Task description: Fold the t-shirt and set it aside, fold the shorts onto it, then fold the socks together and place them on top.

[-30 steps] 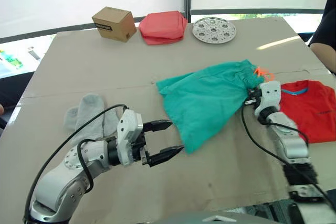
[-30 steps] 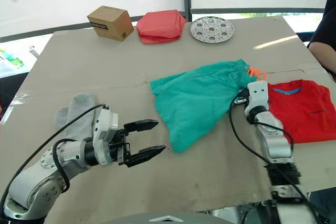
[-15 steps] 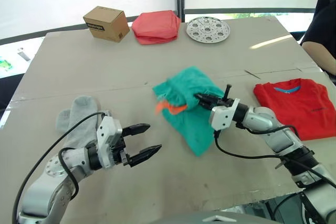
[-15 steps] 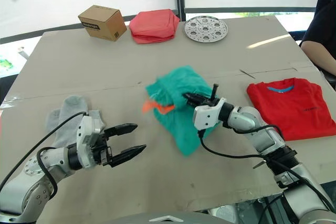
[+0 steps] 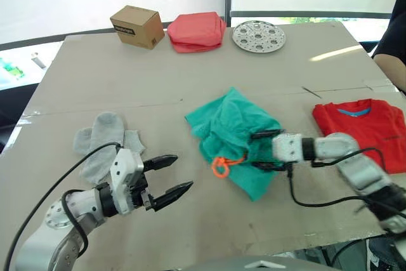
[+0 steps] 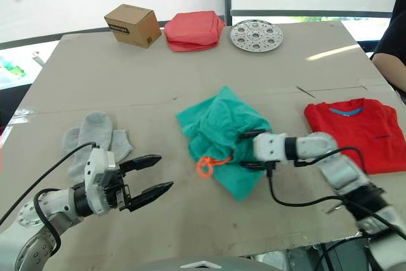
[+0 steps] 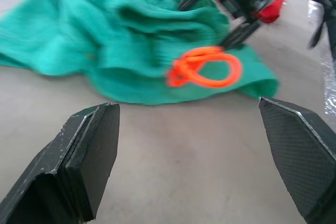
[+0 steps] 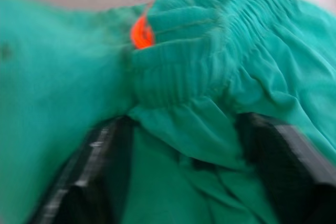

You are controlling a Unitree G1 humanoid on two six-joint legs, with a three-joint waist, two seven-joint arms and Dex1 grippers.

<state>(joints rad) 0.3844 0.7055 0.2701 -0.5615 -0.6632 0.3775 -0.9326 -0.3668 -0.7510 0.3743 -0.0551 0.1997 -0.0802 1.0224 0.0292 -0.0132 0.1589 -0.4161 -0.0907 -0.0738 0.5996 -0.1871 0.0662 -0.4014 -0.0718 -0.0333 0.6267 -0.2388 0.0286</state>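
The teal-green soft fabric shorts are sitting crumpled in a loose heap about mid-table on the tan cardboard-covered table; the waistband is bunched up and the little orange drawstring loop is hanging out on the near side of the pile, lying on the cloth edge. The right gripper is reaching in from the right side with its two black fingers spread, one above and one below a fold of the waistband; in the right wrist view the elastic is bunched right between the fingers, so it looks released rather than pinched shut, though cloth is touching them. The left gripper hovers over bare table to the near-left of the shorts, fingers wide apart and pointing toward the pile, holding nothing; the left wrist view looks straight at the orange loop between its fingertips, with a gap of table before the cloth.

Off to the right is the bright red short-sleeved cotton t-shirt, lying flat with the blue collar band facing the far side; well apart from the shorts. The pair of plain light grey ankle socks lies flat on the left, just behind the left arm.

Along the far edge: a small brown cardboard box, a folded salmon-pink cloth bundle beside it, then a round perforated metal disc.
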